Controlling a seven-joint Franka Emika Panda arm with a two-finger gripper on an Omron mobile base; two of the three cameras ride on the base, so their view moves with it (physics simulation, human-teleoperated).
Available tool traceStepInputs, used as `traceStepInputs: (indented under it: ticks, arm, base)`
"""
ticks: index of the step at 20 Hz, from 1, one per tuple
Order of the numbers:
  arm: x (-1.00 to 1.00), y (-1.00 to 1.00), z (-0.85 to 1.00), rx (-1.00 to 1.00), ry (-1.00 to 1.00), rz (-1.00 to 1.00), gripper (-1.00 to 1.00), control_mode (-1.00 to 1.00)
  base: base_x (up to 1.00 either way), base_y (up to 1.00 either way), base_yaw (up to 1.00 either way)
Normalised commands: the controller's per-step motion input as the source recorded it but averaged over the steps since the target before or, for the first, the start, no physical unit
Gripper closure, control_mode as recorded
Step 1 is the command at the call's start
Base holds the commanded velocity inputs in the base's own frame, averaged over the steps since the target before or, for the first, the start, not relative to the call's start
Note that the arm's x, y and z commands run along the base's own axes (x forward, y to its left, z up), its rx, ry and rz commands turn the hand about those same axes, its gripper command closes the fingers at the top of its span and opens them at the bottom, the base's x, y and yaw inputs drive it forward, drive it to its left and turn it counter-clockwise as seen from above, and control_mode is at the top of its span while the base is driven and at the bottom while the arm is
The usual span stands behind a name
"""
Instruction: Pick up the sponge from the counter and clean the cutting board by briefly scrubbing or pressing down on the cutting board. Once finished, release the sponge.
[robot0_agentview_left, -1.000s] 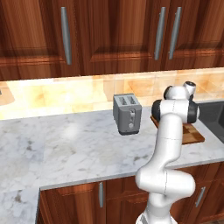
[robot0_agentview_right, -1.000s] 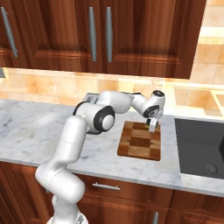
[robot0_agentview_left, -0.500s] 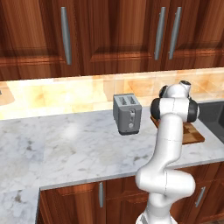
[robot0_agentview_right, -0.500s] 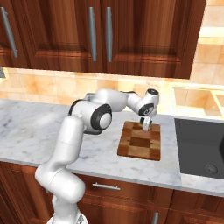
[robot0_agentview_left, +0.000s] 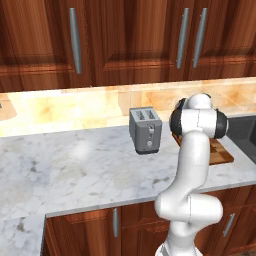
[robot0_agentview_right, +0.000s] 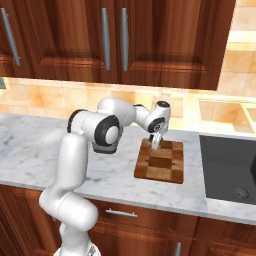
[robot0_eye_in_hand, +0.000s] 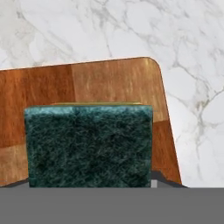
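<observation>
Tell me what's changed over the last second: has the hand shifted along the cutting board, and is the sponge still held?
The gripper has slid leftward in the right base view, from over the cutting board's far right part to left of its centre near the far edge, staying low. It stays shut on the sponge; nothing was let go. The board, toaster and base have not moved.

Kitchen: marble counter, toaster, wooden cabinets

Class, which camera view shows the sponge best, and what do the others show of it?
The hand view: the sponge looms close, green top facing the camera, above the cutting board. In the right base view it is too small to make out; in the left, the arm hides it.
</observation>
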Motion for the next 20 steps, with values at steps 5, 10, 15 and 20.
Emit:
traceStepInputs:
  ticks: [5,10,15,20]
  arm:
    - [-0.49,0.36,-0.01,0.0,0.0,0.0,1.0,-1.0]
    - [-0.68,0.03,0.06,0.0,0.0,0.0,1.0,-1.0]
    - [-0.55,0.25,0.26,0.02,0.1,0.0,1.0,-1.0]
    - [-0.32,0.6,0.19,0.0,0.23,0.0,1.0,-1.0]
  base:
    - [0.0,0.0,0.0]
    - [0.0,0.0,0.0]
    - [0.0,0.0,0.0]
    - [0.0,0.0,0.0]
